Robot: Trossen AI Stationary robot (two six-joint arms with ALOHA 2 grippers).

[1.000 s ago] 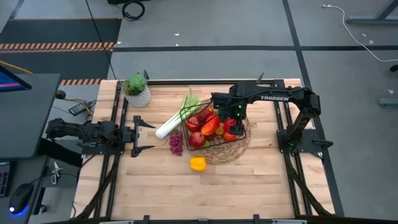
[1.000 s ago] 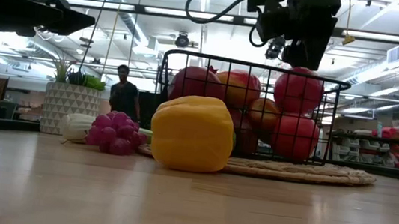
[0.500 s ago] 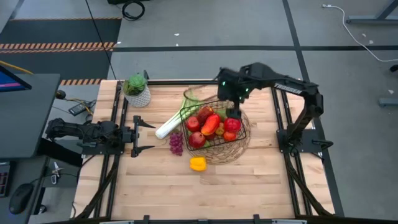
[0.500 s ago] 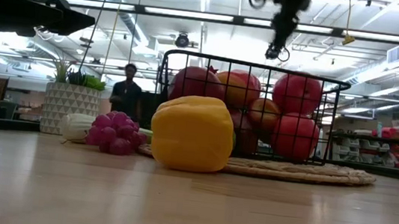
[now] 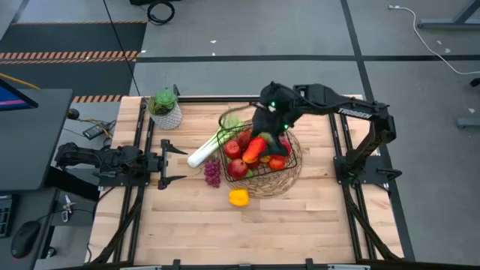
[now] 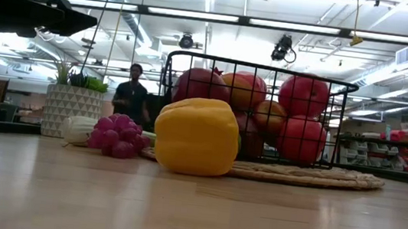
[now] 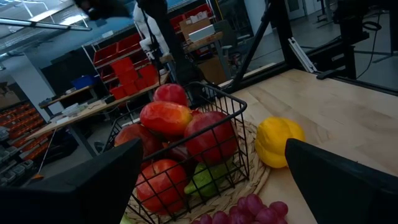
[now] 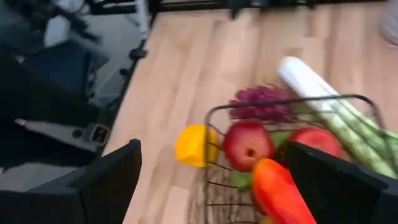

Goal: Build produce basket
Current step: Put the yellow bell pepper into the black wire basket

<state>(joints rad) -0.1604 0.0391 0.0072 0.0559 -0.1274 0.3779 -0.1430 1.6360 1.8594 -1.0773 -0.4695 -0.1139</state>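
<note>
Right end effector (image 5: 264, 124), released and empty, is hovering above the basket (image 5: 294, 166); the yellow pepper (image 5: 238, 197) probably needs grasping next.

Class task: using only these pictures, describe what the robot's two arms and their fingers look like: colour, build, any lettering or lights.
Both arms are matt black, built of jointed boxy segments on black frame mounts. The right arm bears white lettering, reading "TROSSEN", and a small green light glows near its wrist. The left gripper ends in two slim black prongs. Seen close, the right gripper's fingers are broad, flat, dark slabs.
</note>
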